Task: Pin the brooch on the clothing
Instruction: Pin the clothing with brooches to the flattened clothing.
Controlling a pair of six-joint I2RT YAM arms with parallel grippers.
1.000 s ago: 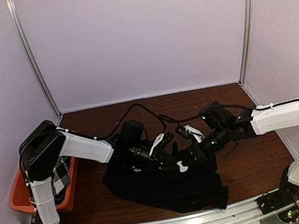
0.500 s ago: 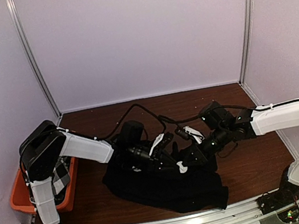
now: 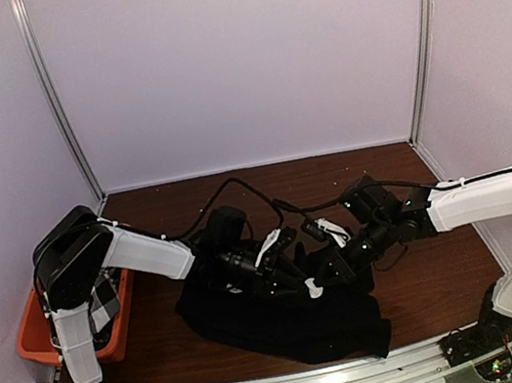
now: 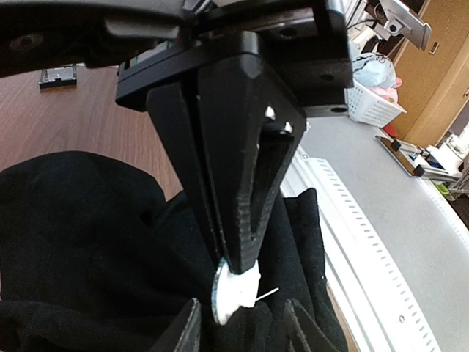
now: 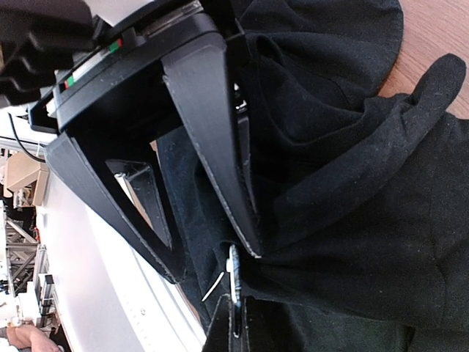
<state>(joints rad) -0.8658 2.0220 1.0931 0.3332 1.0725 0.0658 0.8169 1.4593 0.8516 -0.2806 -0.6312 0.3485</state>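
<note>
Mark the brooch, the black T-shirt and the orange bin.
brooch point(image 4: 236, 290): left wrist view, on its white body below the claw tip.
black T-shirt point(image 3: 290, 329): top external view, on the near folded part.
orange bin point(image 3: 32, 340): top external view, on its left wall.

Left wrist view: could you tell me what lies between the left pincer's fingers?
The white brooch, gripped by the right pincer, over the black T-shirt; the left wrist view shows it.

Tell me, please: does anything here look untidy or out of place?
The black short-sleeved T-shirt lies bunched in deep folds on the brown wooden table, not spread flat. The small white round brooch, clamped in the right gripper, has its thin pin sticking out sideways against the cloth.
</note>
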